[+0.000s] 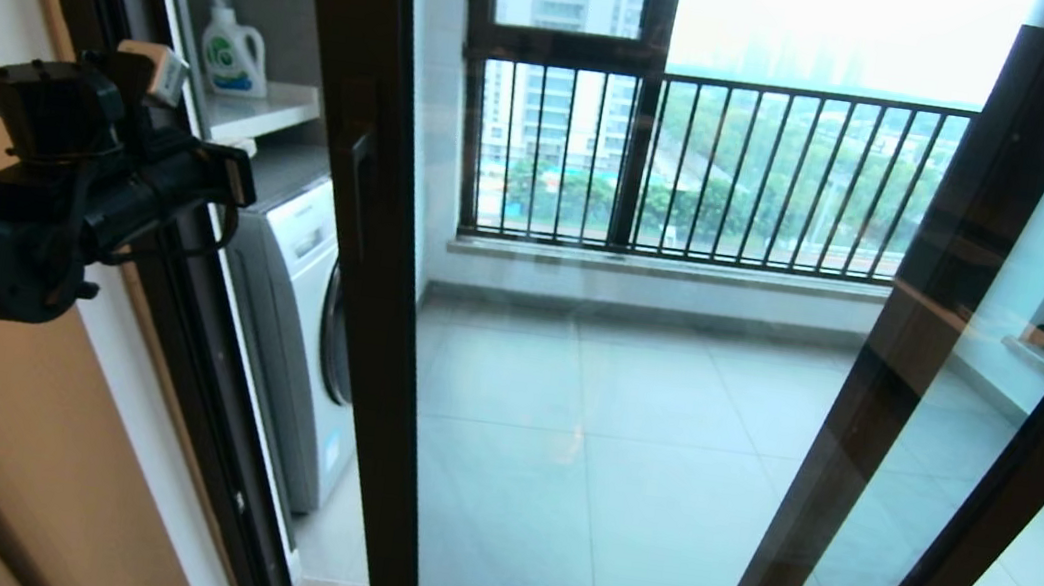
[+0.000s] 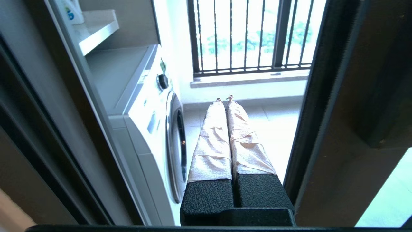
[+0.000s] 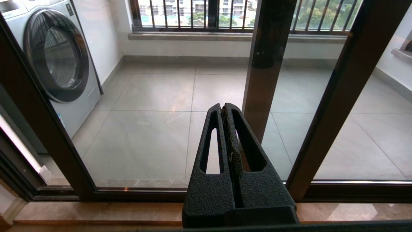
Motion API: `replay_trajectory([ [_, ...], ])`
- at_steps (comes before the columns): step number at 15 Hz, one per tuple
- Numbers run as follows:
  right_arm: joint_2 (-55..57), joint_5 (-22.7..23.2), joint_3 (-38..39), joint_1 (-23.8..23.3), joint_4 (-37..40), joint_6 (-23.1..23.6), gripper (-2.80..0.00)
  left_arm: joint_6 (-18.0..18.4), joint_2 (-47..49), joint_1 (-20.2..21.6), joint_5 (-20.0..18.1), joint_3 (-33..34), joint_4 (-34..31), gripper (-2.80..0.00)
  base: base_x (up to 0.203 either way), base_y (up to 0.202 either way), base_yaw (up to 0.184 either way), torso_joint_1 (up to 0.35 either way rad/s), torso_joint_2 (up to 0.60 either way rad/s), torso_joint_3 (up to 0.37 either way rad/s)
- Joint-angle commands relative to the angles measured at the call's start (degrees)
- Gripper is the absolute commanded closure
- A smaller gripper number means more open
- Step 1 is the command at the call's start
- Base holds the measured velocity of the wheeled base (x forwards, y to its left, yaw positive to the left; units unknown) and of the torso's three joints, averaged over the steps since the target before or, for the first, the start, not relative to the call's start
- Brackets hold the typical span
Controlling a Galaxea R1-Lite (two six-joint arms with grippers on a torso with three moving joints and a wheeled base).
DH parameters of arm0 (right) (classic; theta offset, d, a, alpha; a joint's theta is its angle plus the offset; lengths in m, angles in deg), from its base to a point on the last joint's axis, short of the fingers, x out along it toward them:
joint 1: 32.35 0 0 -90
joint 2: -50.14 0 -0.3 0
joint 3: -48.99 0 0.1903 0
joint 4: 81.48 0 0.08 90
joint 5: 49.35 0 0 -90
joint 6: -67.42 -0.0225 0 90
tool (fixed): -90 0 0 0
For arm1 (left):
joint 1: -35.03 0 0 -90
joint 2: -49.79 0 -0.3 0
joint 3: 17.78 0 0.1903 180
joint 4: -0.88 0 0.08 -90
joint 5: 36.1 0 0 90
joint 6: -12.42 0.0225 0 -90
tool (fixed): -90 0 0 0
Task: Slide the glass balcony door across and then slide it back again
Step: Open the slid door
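Door [image 1: 358, 312] sits partly open with its edge just right of the left tool [image 2: 225, 100], which is pinched tight on nothing, so any push could skid off the frame and miss the handle [image 1: 356, 201].

Daylight floods in from twelve o'clock through my balcony window [image 1: 720, 168] — sky blown white. My left wrist view glares; head-view edges bow outward.

the grey tiled balcony floor [image 1: 620, 467] carries a white washing machine [image 1: 296, 324] at its left side.
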State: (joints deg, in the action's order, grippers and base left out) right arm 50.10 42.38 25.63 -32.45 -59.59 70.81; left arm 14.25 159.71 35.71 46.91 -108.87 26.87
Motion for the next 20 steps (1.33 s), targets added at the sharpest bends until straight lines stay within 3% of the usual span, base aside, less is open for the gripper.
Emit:
replay_trajectory([
  [1,0.0,0.0,0.7,0.0,0.0,0.0,0.0,0.1,0.1,-0.7,0.3,-0.4,0.1,0.0,0.0,0.0,0.0,0.0,0.0,0.0],
  [7,0.0,0.0,0.7,0.0,0.0,0.0,0.0,0.1,3.5,-7.0,5.1,-8.6,-4.1,0.0,0.0,0.0,0.0,0.0,0.0,0.0],
  [11,0.0,0.0,0.7,0.0,0.0,0.0,0.0,0.1,8.0,-9.1,7.3,-14.3,-4.9,0.0,0.0,0.0,0.0,0.0,0.0,0.0],
  [16,0.0,0.0,0.7,0.0,0.0,0.0,0.0,0.1,10.8,-12.6,8.7,-20.5,-9.6,0.0,0.0,0.0,0.0,0.0,0.0,0.0],
  [20,0.0,0.0,0.7,0.0,0.0,0.0,0.0,0.2,11.3,-15.8,9.2,-21.3,-10.4,0.0,0.0,0.0,0.0,0.0,0.0,0.0],
])
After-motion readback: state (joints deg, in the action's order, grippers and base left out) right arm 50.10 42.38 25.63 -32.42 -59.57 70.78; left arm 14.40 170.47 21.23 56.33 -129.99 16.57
